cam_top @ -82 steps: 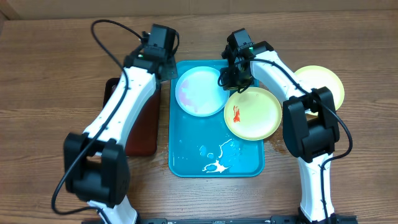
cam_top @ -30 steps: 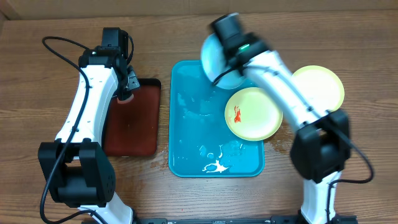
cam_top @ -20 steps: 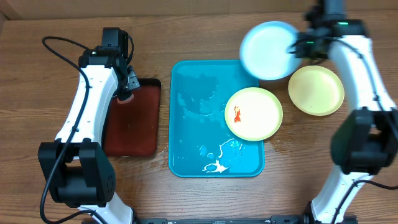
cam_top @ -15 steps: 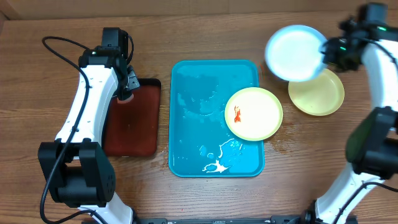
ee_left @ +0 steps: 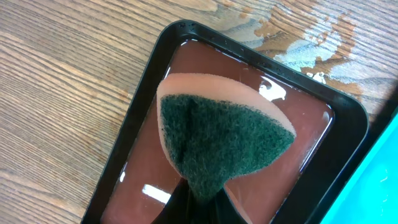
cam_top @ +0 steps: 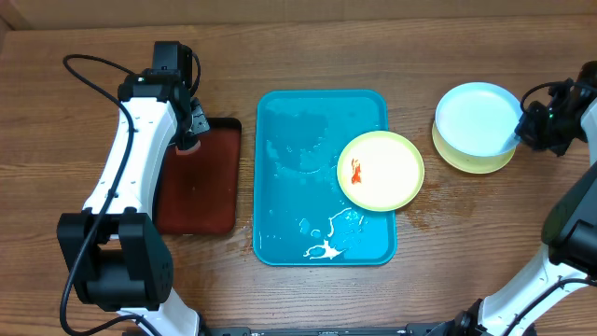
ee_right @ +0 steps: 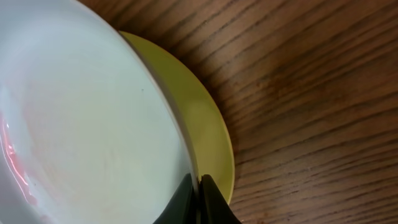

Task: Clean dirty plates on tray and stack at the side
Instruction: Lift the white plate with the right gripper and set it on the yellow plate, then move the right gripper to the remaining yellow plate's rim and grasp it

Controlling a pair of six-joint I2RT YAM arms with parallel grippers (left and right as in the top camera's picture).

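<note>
My right claw (ee_right: pixel 199 186), pinched on the rim of the white plate (cam_top: pixel 478 117), is stacking it on the yellow plate (cam_top: pixel 474 166) by the right edge of the desk (cam_top: pixel 485 271), perhaps not fully seated; next I should release, then go for the smeared plate (cam_top: pixel 381 171) at the right edge of the tray (cam_top: pixel 280 187).

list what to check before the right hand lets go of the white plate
1. right hand shut on white plate rim: ok
2. white plate above yellow plate at the side: ok
3. white plate lying flat on it: cannot tell
4. cream plate on blue tray clean: not ok, red smear
5. left hand holding sponge over brown tray: ok
</note>
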